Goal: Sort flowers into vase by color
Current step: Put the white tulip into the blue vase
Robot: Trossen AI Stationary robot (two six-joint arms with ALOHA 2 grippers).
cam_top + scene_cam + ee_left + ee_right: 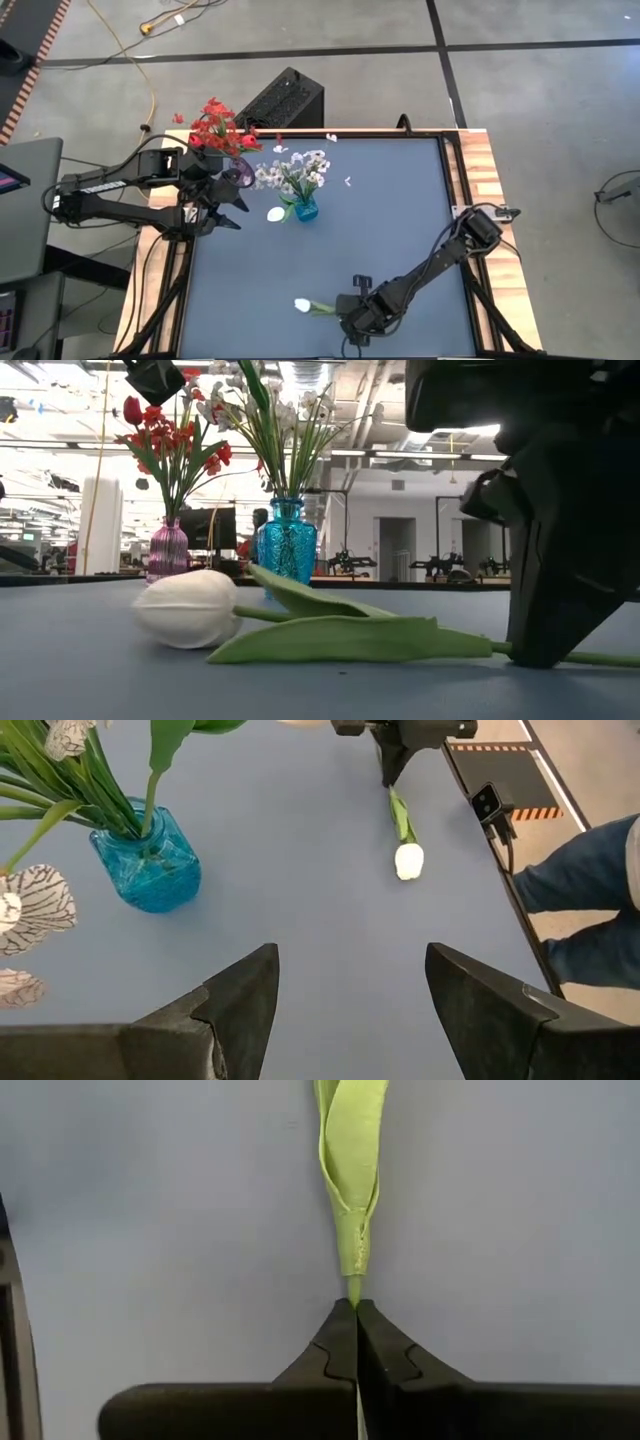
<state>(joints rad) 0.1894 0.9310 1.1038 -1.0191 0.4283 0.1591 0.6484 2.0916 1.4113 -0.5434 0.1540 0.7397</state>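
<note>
A white tulip (302,305) lies near the table's near edge, with its bud (185,608) and green leaves (340,638) flat on the blue surface. My right gripper (345,312) sits at its stem end, shut on it. A blue vase (305,210) of white sprays and a purple vase (238,172) of red flowers stand toward the far left. A white bud (275,213) shows beside the blue vase. My left gripper (233,211) hovers open next to the vases, touching nothing; it also shows as my left gripper (352,960) in its wrist view. My right gripper pinches the white tulip's bare stem end (353,1290), just below the leaves, between its two fingertips (335,1342). The fingers come slanting down from the table's right and stand steeply over the stem. The tulip rests on the table, its bud pointing toward the left edge.
Loose white petals (347,182) lie on the far part of the table. A black box (285,100) stands beyond the far edge. A person's jeans-clad leg (590,890) shows past the near edge. Bare blue surface (400,220) stretches between the vases and the right arm.
</note>
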